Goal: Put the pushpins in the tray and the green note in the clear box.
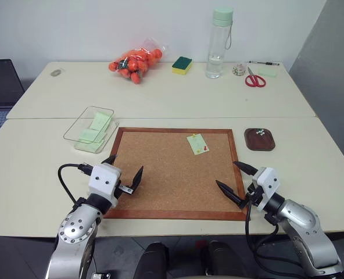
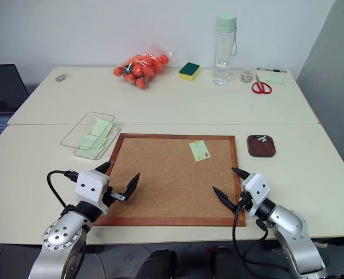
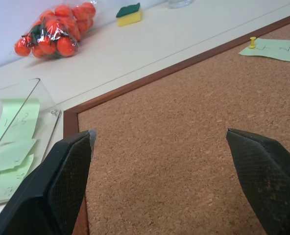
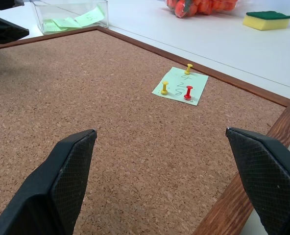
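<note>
The green note [image 1: 197,143] lies on the cork board, toward its far right corner. Three pushpins hold it: a yellow one [image 4: 188,68] at its far edge, another yellow one [image 4: 164,87] and a red one [image 4: 188,92]. The dark brown tray [image 1: 259,139] sits right of the board with a few small pins in it. Off the board's far left corner, the clear box [image 1: 90,129] holds several green notes. My left gripper [image 1: 125,165] hangs open over the board's near left part. My right gripper [image 1: 227,174] is open over the near right corner, with nothing between its fingers.
The wood-framed cork board [image 1: 160,174] fills the table's near middle. At the back stand a bag of orange fruit [image 1: 135,62], a green-and-yellow sponge [image 1: 182,65], a water bottle [image 1: 219,43] and red scissors [image 1: 255,79]. A laptop [image 1: 0,87] sits far left.
</note>
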